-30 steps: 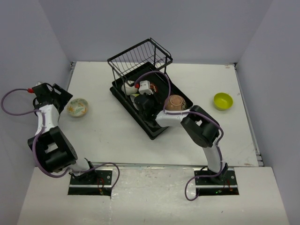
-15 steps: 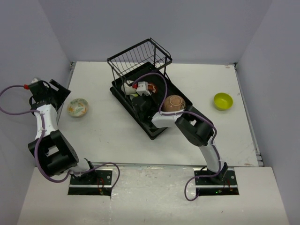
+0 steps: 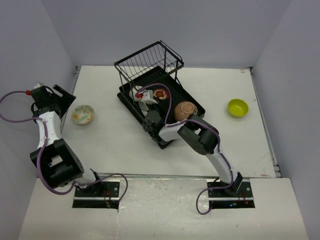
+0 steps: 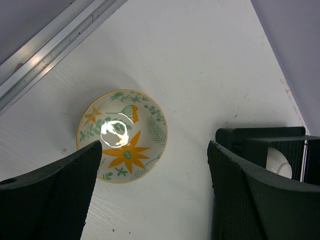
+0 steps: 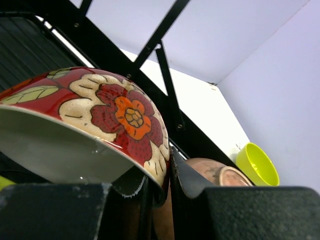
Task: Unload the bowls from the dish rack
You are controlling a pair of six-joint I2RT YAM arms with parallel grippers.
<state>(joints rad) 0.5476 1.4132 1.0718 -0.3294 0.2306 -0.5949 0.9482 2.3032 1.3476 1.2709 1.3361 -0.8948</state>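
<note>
The black dish rack (image 3: 131,100) stands at mid-table with its wire basket (image 3: 147,62) at the far end. My right gripper (image 3: 153,95) is inside the tray, shut on the rim of a red floral bowl (image 3: 161,94), which is tilted; in the right wrist view its pads (image 5: 187,177) pinch that rim (image 5: 100,107). A tan-brown bowl (image 3: 186,110) lies upside down in the tray beside it. A white bowl with an orange flower (image 3: 83,114) sits on the table at left, and my left gripper (image 3: 61,102) is open and empty just left of it (image 4: 122,135).
A lime-green bowl (image 3: 238,107) sits on the table at the right, also seen in the right wrist view (image 5: 257,165). The rack's corner (image 4: 260,137) shows behind my left gripper's right finger. Walls close in on the left, back and right.
My right gripper has turned inside the tray, its elbow drawing in, and the red floral bowl shows more. My left gripper rose a little beside the white bowl, then stayed.
</note>
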